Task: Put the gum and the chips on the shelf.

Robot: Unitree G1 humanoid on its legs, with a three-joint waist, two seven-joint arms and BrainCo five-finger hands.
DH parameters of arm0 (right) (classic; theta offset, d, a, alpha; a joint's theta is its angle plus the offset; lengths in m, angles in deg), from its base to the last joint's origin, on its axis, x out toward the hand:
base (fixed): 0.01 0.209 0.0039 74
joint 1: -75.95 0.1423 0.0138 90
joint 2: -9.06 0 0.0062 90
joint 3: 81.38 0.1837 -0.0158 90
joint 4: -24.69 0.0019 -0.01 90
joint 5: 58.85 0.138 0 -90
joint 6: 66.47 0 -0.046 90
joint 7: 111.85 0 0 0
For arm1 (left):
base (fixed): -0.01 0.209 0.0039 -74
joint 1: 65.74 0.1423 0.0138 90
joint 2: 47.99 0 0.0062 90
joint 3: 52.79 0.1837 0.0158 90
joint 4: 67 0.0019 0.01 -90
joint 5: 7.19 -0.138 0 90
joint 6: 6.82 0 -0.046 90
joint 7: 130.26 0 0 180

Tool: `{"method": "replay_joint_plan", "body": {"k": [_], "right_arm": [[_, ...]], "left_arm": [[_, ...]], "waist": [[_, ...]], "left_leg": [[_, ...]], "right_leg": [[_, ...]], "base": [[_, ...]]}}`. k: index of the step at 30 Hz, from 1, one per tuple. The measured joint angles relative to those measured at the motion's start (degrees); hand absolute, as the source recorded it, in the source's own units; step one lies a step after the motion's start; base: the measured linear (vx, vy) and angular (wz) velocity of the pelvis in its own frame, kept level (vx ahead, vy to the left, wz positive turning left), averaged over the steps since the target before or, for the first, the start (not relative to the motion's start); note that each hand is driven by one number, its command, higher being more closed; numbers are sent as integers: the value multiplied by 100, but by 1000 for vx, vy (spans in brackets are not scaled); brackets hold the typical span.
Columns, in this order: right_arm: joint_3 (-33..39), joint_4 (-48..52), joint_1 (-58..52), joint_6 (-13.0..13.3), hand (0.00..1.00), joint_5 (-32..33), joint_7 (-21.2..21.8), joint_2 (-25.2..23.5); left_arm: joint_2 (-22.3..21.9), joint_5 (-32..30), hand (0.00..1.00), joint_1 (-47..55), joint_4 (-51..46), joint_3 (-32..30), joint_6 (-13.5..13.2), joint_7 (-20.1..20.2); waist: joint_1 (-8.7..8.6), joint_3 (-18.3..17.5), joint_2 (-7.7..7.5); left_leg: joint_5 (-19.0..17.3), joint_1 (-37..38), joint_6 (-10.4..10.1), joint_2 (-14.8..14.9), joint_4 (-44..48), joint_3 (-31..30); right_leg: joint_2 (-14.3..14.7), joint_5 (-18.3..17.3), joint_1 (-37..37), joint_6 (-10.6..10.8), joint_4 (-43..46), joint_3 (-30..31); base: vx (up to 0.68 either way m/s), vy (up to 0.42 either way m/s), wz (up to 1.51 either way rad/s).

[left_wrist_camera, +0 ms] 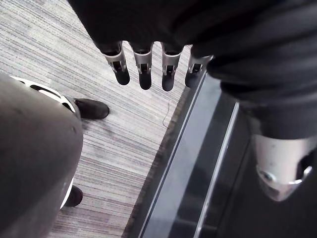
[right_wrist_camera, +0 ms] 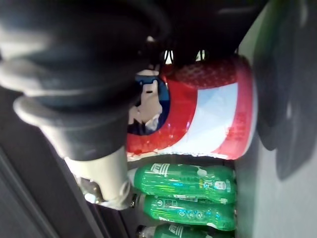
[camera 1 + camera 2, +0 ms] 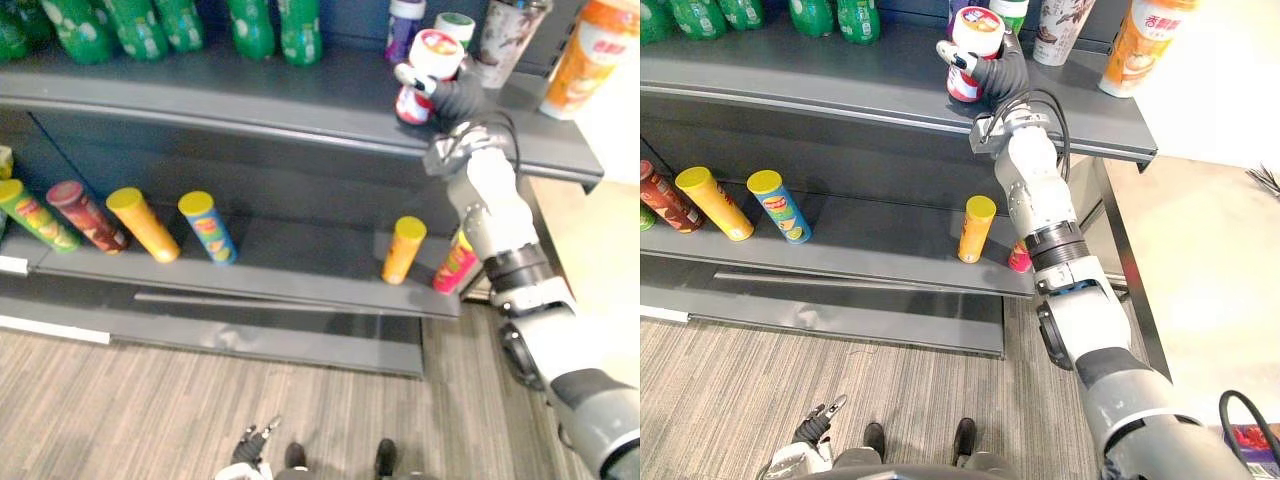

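A red-and-white gum canister (image 3: 428,75) with a white lid stands upright at the right part of the top shelf (image 3: 250,95). My right hand (image 3: 458,98) is shut on it from the right side. The right wrist view shows the canister (image 2: 208,114) with its base close to the shelf board; whether they touch is unclear. Chip cans stand tilted on the lower shelf (image 3: 290,270), the nearest a pink can (image 3: 403,250) beside my right forearm. Low over the floor hangs my left hand (image 3: 252,445), its fingers (image 1: 143,64) straight and holding nothing.
Green bottles (image 3: 260,25) line the back of the top shelf, left of the canister. Cups and an orange tub (image 3: 590,55) stand to its right. A pink can (image 3: 455,265) leans at the lower shelf's right end. Several more chip cans (image 3: 208,226) sit further left.
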Motion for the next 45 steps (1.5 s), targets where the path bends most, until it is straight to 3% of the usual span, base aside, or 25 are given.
{"method": "replay_joint_plan", "body": {"k": [14,25,26,45], "right_arm": [[60,-275,177,-21,100,-117,-140,1],[56,-233,175,-18,100,-117,69,6],[55,-225,171,-18,0,-117,75,6],[57,-199,20,39,0,-117,66,54]], "left_arm": [[12,10,0,2,-120,-2,-4,-14],[26,7,0,-8,-153,-1,-1,-13],[27,6,0,-8,-153,-1,-1,-13],[27,3,0,-8,-140,2,0,-20]], "waist": [[23,79,-108],[14,129,-170],[10,130,-169],[-2,134,-164]], "left_leg": [[9,0,-1,2,-1,9],[9,38,-1,-3,-1,88],[9,40,-1,-3,-1,95],[7,99,-2,-5,-3,152]], "right_leg": [[-2,-1,3,1,7,-5],[-1,-1,-1,1,9,85],[-1,-1,-1,1,9,89],[-5,-3,-1,2,80,148]], "base": [[0,0,0],[1,0,-3],[0,0,0],[1,0,0]]}}
